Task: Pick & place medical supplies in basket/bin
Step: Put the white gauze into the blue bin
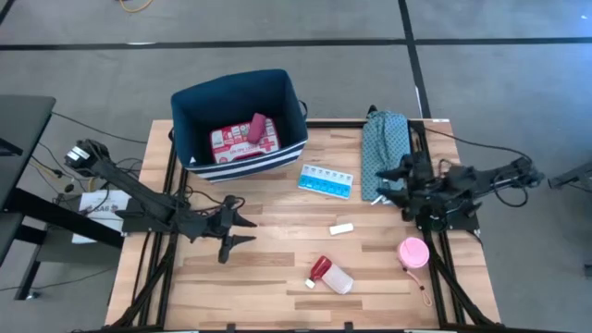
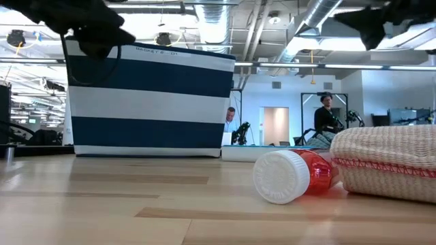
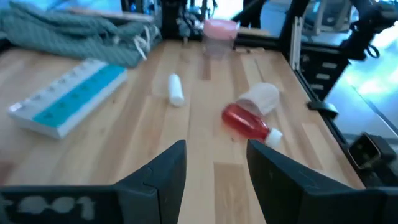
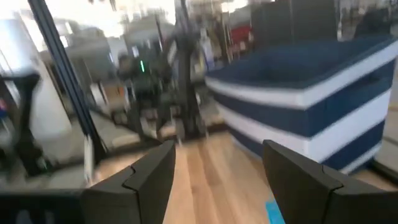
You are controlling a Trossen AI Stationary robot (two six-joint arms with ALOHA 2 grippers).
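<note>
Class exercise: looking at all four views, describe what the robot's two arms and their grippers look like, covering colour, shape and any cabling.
Both arms are dark, almost black, built of slim jointed segments. The left gripper and the right gripper each end in two flat, angular dark fingers that taper toward the tips. Black cables trail from each arm's outer end off the table. Pale markings can be made out on both arms.

Pretty standard open workshop space: grey floor with dark seams running around the light wood table. Exposed silver ducts and pipes sit up at 12 o'clock, two people stand way back around 2 o'clock, and bright light comes from the far end.
</note>
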